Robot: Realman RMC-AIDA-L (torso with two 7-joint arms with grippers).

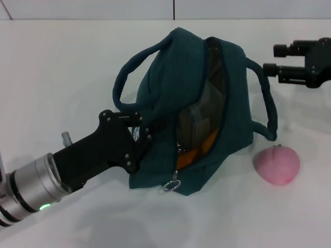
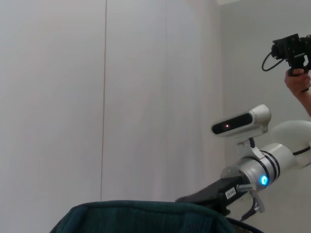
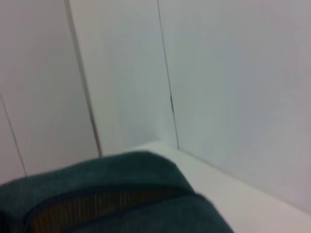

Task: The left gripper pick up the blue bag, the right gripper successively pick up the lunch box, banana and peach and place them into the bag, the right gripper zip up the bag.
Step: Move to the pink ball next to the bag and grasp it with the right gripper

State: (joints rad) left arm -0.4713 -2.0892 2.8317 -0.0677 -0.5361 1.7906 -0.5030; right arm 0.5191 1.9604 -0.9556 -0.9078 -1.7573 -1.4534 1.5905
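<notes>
From my console, the right pincer point(image 1: 270, 58) hangs above the bench point(image 1: 62, 67) just to the right of the blue bag point(image 1: 170, 82), beside its far half, off the bag's right handle. I see two dark finger stubs pointing toward the bag with a gap between them, so I read it as released and carrying nothing, though the tips show only in part.

What the coming move turns on is the peach point(image 1: 277, 165). It lies on the bench just beside the bag's right lower corner, nearer the robot than the right pincer and almost straight below it in the head view. It is round, so no long axis matters; the right arm is plainly the nearer one.

The left pincer point(image 1: 135, 137) is clenched on the bag's left wall, holding it tilted with the mouth facing up and right, zipper undone, the ring pull point(image 1: 172, 184) dangling at the near end.

Inside the bag's opening I make out the lunch box point(image 1: 199, 116) as a clear shape against the lining, with the banana point(image 1: 194, 154) an orange strip below it. I judge two items are in and the peach and zipping remain.
</notes>
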